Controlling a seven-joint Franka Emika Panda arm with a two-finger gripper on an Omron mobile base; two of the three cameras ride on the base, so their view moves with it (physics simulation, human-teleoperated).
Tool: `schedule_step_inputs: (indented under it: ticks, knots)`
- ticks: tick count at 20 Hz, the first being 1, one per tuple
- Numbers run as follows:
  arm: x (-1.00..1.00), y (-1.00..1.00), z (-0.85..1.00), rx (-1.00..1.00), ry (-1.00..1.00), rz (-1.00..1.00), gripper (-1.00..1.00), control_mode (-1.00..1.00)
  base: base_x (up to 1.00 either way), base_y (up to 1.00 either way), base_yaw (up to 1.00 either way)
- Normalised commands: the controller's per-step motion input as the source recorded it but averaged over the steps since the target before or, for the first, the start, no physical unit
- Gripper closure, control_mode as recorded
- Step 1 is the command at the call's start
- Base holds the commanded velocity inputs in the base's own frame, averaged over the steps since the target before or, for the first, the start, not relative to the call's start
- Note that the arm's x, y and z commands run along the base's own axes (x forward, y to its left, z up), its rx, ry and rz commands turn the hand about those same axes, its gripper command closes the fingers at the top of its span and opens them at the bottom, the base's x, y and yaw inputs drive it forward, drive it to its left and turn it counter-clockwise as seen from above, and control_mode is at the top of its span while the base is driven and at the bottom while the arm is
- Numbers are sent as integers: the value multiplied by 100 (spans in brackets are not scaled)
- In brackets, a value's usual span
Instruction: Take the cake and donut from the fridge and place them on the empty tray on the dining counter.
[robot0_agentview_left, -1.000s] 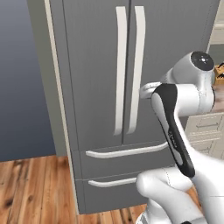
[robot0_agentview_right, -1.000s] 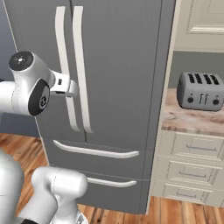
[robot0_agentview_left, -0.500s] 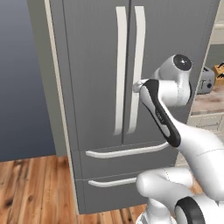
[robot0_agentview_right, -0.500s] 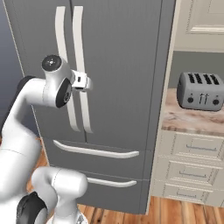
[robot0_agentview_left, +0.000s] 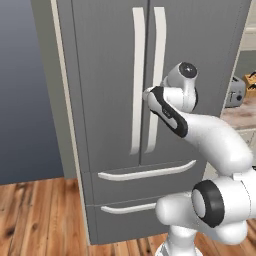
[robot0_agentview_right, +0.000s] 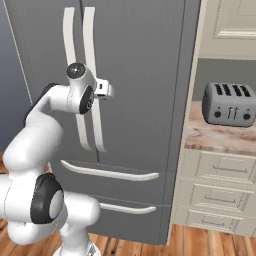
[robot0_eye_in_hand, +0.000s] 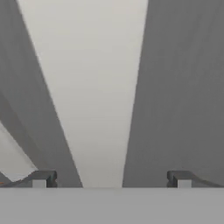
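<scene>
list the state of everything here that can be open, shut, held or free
fridge: both upper doors shut, both lower drawers shut.
right door handle: free, standing between the open jaws, not clamped.
gripper: open, empty, right up at the right door handle.
toaster: upright on the side counter, slots empty.
cabinet drawers: shut.

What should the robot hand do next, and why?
Probably push forward a little and close on the fridge's right handle. Both fridge doors are shut, and the open gripper sits right at the handle, which runs between its fingertips, so gripping it comes before pulling.
</scene>
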Motion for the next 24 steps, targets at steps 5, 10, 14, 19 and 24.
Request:
schedule_step_inputs:
  ticks: [5,10,14,19,24]
  knots:
    - [84,3,-22,0,1,0,-100,-100,0,0,0]
    - [58,-14,-40,0,0,-1,100,-100,0,0,0]
    - [-56,-100,-38,3,-1,-14,100,-100,0,0,0]
    - [-93,-100,-34,8,-26,-3,100,-100,0,0,0]
    - [-100,-100,-9,6,-19,3,100,-100,0,0,0]
